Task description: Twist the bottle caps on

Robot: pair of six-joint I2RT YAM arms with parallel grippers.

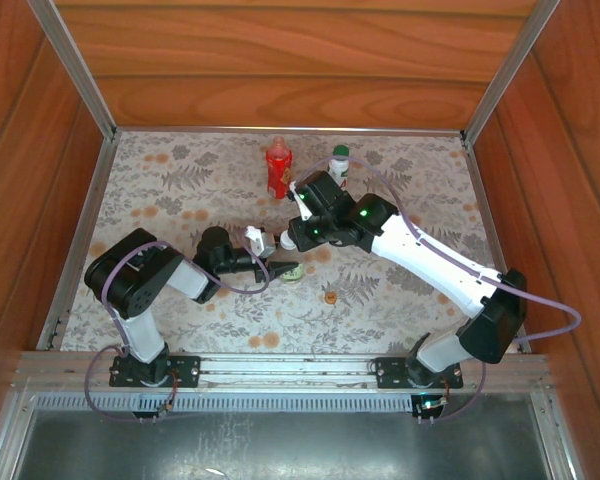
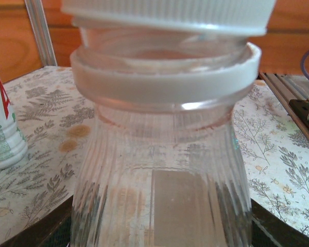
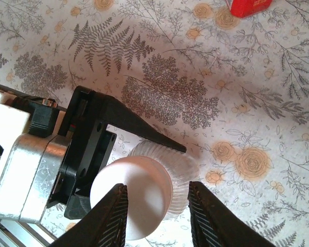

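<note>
- The clear bottle is held upright at the flowered tabletop, gripped by the closed left tool.
- The white cap is seen on its neck, flanked by the right tool; whether it is pinched cannot be told.
- The red bottle and white bottle are seen beyond the clear bottle, the orange-red cap nearer.

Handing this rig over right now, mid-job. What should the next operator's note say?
Left pincer: shut on the clear bottle, upright mid-table.
Right pincer: straddling the white cap atop that bottle; grip unclear.
Done: white bottle at the back wears a green cap; tightness unknown.
To do: screw the white cap down, since neck shows beneath it. Red bottle stands beside the white one, top unreadable. A small orange piece, perhaps its cap, lies near the front.
</note>
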